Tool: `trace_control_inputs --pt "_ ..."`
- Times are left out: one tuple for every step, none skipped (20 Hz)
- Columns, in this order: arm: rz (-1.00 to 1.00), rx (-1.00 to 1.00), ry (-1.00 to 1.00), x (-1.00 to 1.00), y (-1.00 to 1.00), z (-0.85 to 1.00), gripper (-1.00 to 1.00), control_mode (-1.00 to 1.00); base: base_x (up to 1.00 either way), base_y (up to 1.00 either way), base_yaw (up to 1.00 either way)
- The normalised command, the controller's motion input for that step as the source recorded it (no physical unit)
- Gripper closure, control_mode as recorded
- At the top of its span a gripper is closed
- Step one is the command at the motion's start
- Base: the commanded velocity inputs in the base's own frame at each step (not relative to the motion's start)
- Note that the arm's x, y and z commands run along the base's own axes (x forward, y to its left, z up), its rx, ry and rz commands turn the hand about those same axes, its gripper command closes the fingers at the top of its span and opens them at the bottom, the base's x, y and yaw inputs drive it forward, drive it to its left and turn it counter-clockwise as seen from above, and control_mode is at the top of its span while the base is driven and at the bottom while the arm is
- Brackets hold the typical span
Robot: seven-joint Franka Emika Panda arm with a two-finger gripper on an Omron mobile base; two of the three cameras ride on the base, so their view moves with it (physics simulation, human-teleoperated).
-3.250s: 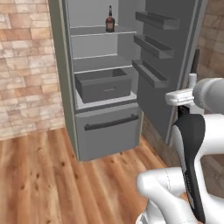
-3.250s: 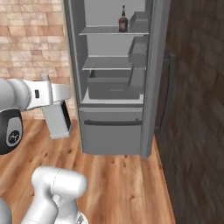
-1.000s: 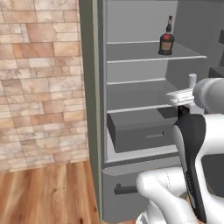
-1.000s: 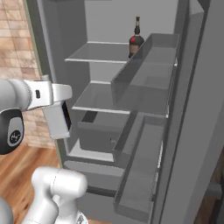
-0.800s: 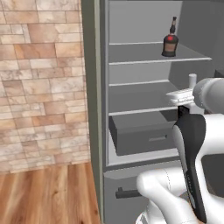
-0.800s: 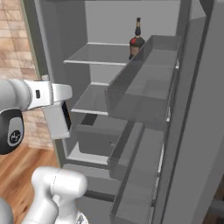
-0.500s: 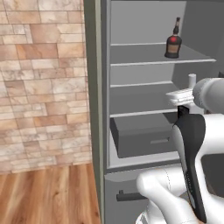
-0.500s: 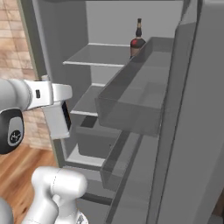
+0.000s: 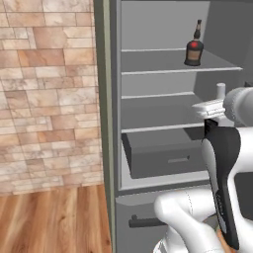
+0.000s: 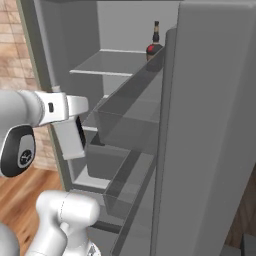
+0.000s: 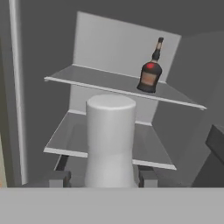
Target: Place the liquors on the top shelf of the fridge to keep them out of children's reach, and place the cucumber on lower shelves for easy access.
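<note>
Seen from the left, the squat bottle (image 9: 193, 48) stands on the fridge's (image 9: 115, 148) top shelf (image 9: 163, 70), from the right half hidden behind a door tray (image 10: 131, 112), while up close the gripper (image 11: 102, 177) clasps the tall bottle (image 11: 110, 140), probably heavy, slippery glass, by its body.

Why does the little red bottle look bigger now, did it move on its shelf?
No. The dark red-brown bottle stands at the same right-hand spot on the top shelf as before; the robot's base drove closer, so the whole picture shifted.
</note>
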Motion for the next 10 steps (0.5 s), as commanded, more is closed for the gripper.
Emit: trace_control_inputs --pt "0.01 0.0 0.0 0.0 0.0 0.16 1.0 -1.0 0.0 0.0 0.0" --pt "0.02 0.0 -0.01 0.0 0.0 0.22 1.0 -1.0 0.0 0.0 0.0" --pt "0.02 0.0 -0.04 0.0 0.0 0.31 1.0 -1.0 0.0 0.0 0.0" --pt "0.02 0.0 -0.05 0.0 0.0 0.38 1.0 -1.0 0.0 0.0 0.0" --pt "0.02 0.0 -0.08 0.0 0.0 0.44 1.0 -1.0 0.0 0.0 0.0" --pt "0.03 0.0 -0.1 0.0 0.0 0.48 1.0 -1.0 0.0 0.0 0.0" --pt "0.02 0.0 -0.1 0.0 0.0 0.53 1.0 -1.0 0.0 0.0 0.0" --pt "0.01 0.0 -0.11 0.0 0.0 0.56 1.0 -1.0 0.0 0.0 0.0" --pt "0.0 0.0 -0.14 0.0 0.03 0.54 1.0 -1.0 0.0 0.0 0.0" --pt "0.0 0.0 -0.16 0.0 0.0 0.49 1.0 -1.0 0.0 0.0 0.0"
